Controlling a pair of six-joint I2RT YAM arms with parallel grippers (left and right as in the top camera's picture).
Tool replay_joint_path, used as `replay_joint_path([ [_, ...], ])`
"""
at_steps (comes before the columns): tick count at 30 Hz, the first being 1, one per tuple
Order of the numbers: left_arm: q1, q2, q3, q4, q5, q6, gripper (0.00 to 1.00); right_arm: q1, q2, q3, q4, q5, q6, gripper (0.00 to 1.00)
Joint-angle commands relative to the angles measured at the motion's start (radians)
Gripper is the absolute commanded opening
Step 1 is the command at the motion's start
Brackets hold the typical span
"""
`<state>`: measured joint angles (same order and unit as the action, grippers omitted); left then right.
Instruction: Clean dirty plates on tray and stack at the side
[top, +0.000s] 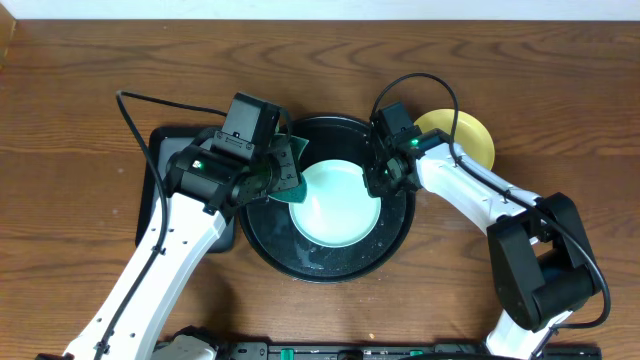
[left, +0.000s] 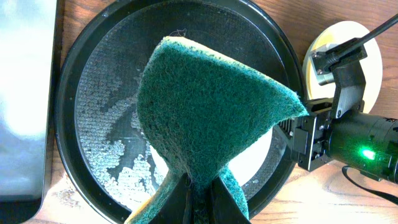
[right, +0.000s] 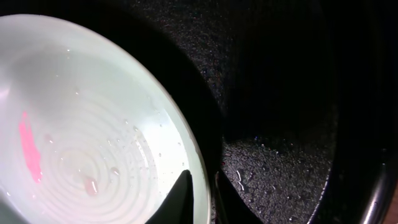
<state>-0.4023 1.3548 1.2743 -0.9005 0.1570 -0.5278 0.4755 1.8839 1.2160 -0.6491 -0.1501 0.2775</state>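
Note:
A pale aqua-mint plate (top: 338, 205) sits in the round black tray (top: 268, 240). It bears a pink smear (right: 28, 151) and water drops. My right gripper (top: 383, 180) is shut on the plate's right rim (right: 200, 180), one finger inside and one outside. My left gripper (top: 268, 172) is shut on a green scouring sponge (left: 211, 112) with a yellow back, held over the plate's left edge. A pale yellow plate (top: 472, 135) lies on the table to the right of the tray, also in the left wrist view (left: 373, 56). The third plate is not in view.
A smaller black rectangular tray (top: 155, 180) lies left of the round tray, under my left arm. The round tray's floor is wet with suds (left: 106, 143). The table's far edge meets a white wall.

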Motion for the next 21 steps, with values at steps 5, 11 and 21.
replay_joint_path([
  [5, -0.003, -0.002, -0.001, 0.001, -0.013, -0.012, 0.08, 0.011, -0.013, -0.021, 0.014, -0.015, -0.005, 0.11],
  [11, -0.003, -0.002, -0.001, 0.001, -0.013, -0.008, 0.08, 0.011, -0.013, -0.026, 0.021, -0.015, -0.005, 0.05],
  [21, -0.003, -0.002, -0.001, 0.001, -0.013, -0.008, 0.07, 0.011, -0.013, -0.027, 0.014, -0.015, 0.011, 0.01],
])
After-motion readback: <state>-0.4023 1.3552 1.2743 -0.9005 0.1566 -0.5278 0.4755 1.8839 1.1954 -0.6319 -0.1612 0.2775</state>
